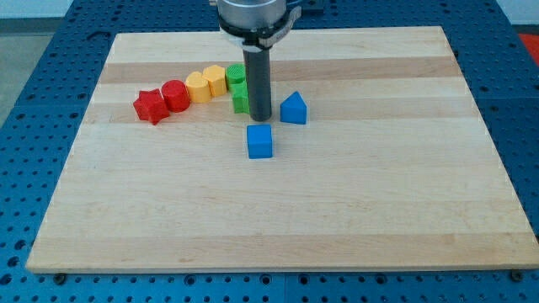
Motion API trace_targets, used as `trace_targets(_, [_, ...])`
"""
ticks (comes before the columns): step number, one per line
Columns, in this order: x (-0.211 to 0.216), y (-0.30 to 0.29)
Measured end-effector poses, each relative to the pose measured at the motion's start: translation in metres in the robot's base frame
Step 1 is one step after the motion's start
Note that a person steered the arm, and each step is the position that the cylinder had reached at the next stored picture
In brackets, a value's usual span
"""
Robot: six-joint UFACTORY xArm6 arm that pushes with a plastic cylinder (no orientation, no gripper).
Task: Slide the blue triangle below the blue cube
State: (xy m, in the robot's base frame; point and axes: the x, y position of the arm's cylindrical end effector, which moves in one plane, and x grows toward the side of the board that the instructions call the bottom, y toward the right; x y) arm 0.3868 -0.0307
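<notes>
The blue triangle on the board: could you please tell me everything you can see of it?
The blue triangle is a small solid block, matte blue, with a peaked top over a squarish base, like a little house. It stands upright on the wooden board, a little above and to the view's right of the blue cube, apart from it. My tip is just to its left; a narrow gap seems to separate them. Nothing else touches it.

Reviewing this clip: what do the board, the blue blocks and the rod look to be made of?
Board: pale wood, apparently glued strips, going by the lengthwise bands and grain; low sheen.
Blue cube and blue triangle: uniform saturated colour and no visible grain suggest painted wood or plastic; can't tell which.
Rod ending in my tip, just left of the triangle: dark grey, smooth, faint lengthwise highlight; probably metal or hard plastic.
</notes>
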Motion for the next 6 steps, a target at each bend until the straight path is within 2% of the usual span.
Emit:
trace_targets(3, [-0.034,0.065])
trace_targets(4, [0.003,0.07])
trace_targets(5, [0.053,0.055])
trace_targets(6, [0.08,0.035])
